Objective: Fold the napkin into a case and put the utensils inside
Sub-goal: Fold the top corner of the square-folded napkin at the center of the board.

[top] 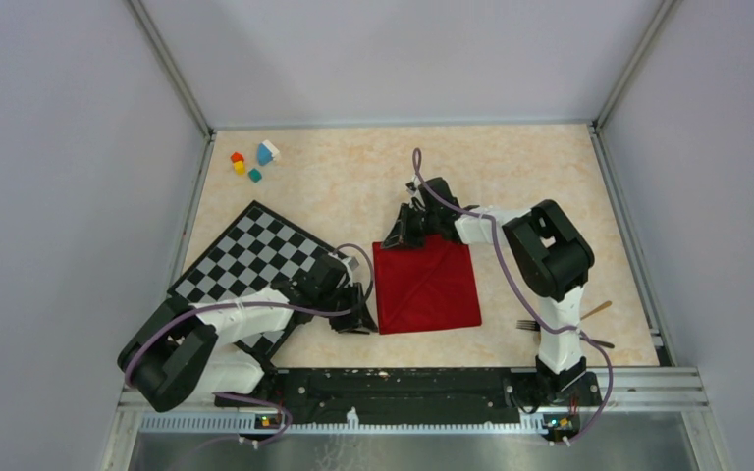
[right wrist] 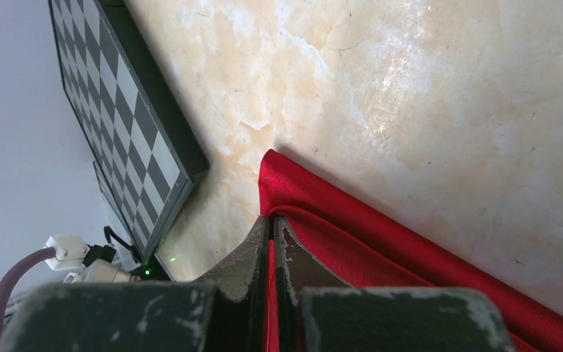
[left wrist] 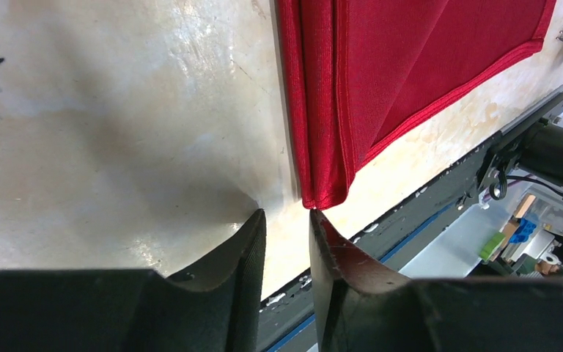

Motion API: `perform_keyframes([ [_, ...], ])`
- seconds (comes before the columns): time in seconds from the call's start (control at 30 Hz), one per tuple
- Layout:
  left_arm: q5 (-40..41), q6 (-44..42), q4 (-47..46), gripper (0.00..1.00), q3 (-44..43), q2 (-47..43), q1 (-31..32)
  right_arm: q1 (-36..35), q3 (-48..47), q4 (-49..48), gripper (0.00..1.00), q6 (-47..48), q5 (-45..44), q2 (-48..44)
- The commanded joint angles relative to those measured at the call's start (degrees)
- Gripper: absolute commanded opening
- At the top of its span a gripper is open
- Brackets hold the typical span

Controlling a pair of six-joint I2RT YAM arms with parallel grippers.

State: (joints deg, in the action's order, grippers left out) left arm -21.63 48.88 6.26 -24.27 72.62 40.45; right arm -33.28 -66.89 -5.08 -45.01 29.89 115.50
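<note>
Napkin (right wrist: 352,235) corner nipped in R pincer (right wrist: 273,220), L pincer (left wrist: 287,214) parted

Left arm (top: 255,316) and right arm (top: 556,322) show white links, bulky black joints, purple cables (top: 499,257), scuffed black fingers (right wrist: 302,270).

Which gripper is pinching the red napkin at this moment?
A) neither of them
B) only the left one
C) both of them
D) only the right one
D: the right gripper is shut on a corner of the napkin, while the left gripper is open, with its tips just short of the near corner.
</note>
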Motion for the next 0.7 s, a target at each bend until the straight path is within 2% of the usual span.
perform_keyframes([
  [0.0,2.08,-0.55,2.32,0.36,0.33,-0.66,0.14,-1.11,-2.56,-2.13,0.0,0.9,0.52,0.24],
  [0.13,2.36,-1.15,2.67,0.44,-0.8,-0.73,0.07,-1.35,-3.13,-2.0,0.0,0.9,0.44,0.47],
  [0.27,1.56,-1.24,0.7,0.44,-1.04,2.08,0.19,-1.3,-3.83,-1.97,0.0,0.55,0.49,0.93],
  [0.47,1.24,-1.33,-0.9,0.38,-0.28,3.81,0.19,-1.43,-4.92,-1.65,0.0,0.45,0.22,1.41],
  [0.67,2.62,-1.76,1.72,0.37,-0.4,1.71,0.2,-1.44,-5.71,-1.5,0.0,0.49,0.61,2.7],
])
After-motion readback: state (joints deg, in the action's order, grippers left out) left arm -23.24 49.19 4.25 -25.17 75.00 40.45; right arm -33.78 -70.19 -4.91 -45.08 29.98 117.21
